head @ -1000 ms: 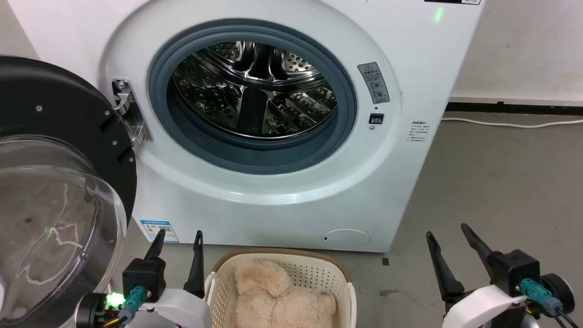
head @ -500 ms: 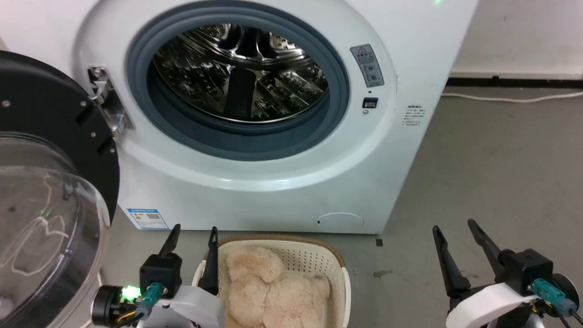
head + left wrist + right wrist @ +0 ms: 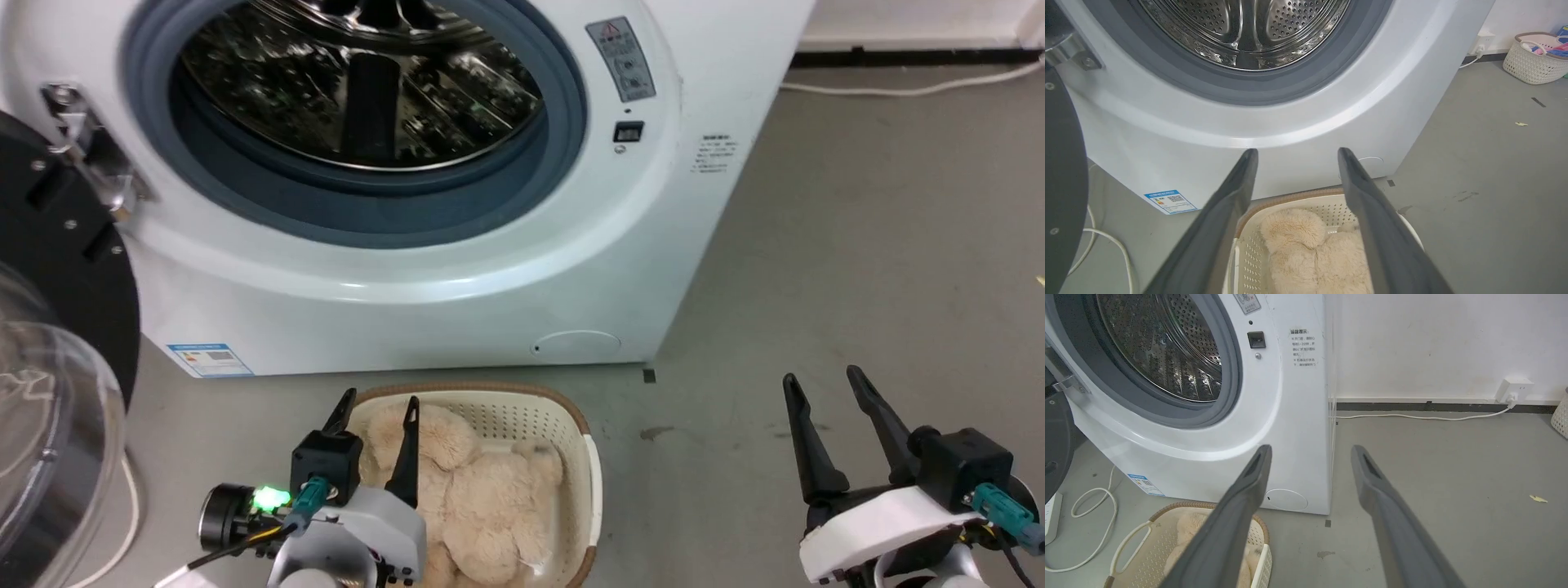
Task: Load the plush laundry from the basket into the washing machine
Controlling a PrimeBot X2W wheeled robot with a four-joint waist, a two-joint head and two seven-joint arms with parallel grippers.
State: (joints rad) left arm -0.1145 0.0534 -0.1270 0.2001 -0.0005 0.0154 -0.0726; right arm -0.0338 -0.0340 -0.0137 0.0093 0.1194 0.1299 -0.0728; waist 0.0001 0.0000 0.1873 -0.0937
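Observation:
The cream-beige plush laundry (image 3: pixel 482 498) lies in the small cream basket (image 3: pixel 589 482), which stands on the floor just in front of the white washing machine (image 3: pixel 457 269). The machine's door is open and the steel drum (image 3: pixel 359 82) looks empty. My left gripper (image 3: pixel 382 398) is open above the basket's left part, its fingers pointing at the machine. In the left wrist view the plush laundry (image 3: pixel 1306 249) shows between and below that gripper (image 3: pixel 1297 151). My right gripper (image 3: pixel 820 376) is open over bare floor, right of the basket. In the right wrist view that gripper (image 3: pixel 1311 448) holds nothing.
The open door (image 3: pixel 73 269), black-rimmed with a clear bubble (image 3: pixel 41 441), juts out at the left. A white cable (image 3: pixel 1094 522) and a power strip (image 3: pixel 1051 514) lie beside it. Another basket (image 3: pixel 1535 57) with coloured items stands far right. Grey floor (image 3: pixel 857 245) lies open on the right.
The head camera has tipped down and shifted, so the machine sits higher in the picture. My left gripper has moved right, from beside the basket to over its left part.

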